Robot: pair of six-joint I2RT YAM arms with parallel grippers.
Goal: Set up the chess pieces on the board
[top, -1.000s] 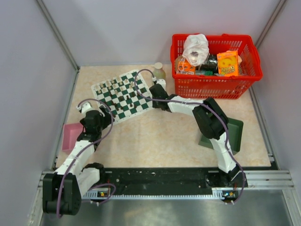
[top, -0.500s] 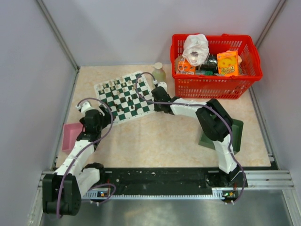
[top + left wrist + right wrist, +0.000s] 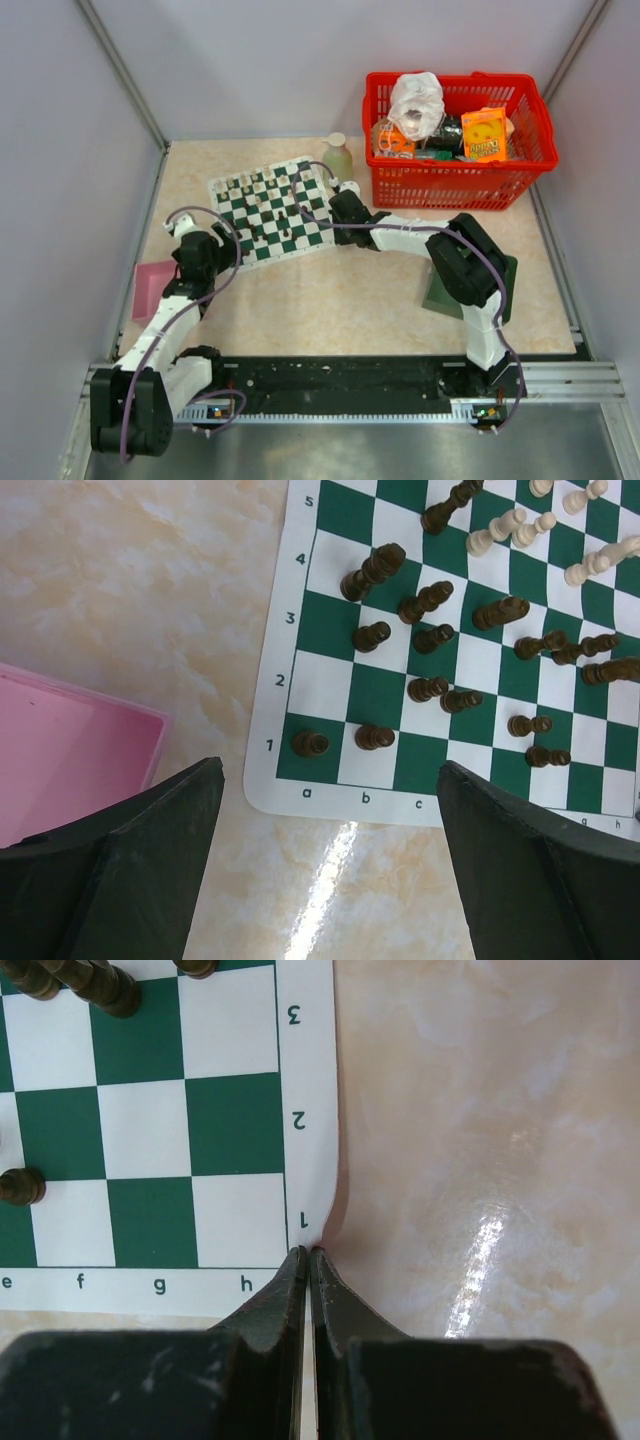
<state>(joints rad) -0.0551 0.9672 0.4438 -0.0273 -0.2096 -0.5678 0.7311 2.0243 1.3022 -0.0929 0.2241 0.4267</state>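
Checkered green and white, the board point(image 3: 290, 200) lies flat on the beige table point(image 3: 350, 290), turned at an angle, with the chess pieces point(image 3: 284, 218) dotted over it. From above, the right gripper point(image 3: 340, 218) sits at the board's near right corner and the left gripper point(image 3: 208, 250) hovers just off its near left corner. A red basket point(image 3: 440, 186) full of packets stands at the far right, a small bottle point(image 3: 337, 156) is just beside the board's far corner, a pink tray point(image 3: 148, 292) lies by the left arm, and a dark green tray point(image 3: 502, 290) lies under the right arm.

Looking from the left wrist, the fingers point(image 3: 150, 860) are spread wide with nothing between them, above bare table in front of the a to c edge. Dark pieces stand on a1 and b1, more are scattered across rows two to four, and cream ones cluster at the top right. The pink tray's corner shows on the left.

From the right wrist, the fingers point(image 3: 270, 1310) are pressed together on the white border at the h1 corner, pinching it; the mat's edge curls up slightly there. One dark piece stands near the e file.
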